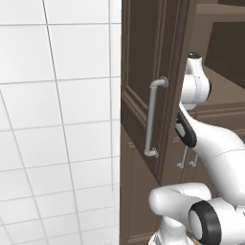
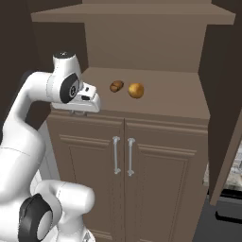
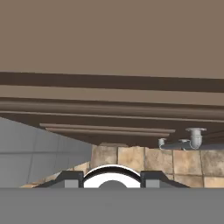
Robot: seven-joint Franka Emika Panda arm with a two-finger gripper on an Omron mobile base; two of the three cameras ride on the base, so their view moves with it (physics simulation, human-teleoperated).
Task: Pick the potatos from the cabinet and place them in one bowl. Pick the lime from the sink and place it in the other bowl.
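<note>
Close together, potatos (image 2: 126, 89) on shelf, jaws at shelf edge

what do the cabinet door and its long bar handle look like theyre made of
The cabinet door looks like dark brown wood with a matte finish: it has a raised panel and moulded edges, though no grain shows in the render. The bar handle looks like brushed grey metal, judging by its pale sheen and rounded mounts.

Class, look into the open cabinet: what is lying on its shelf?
Two potatos lie side by side on the cabinet shelf, close to each other. The shelf's left end is hidden behind the robot's arm.
</note>
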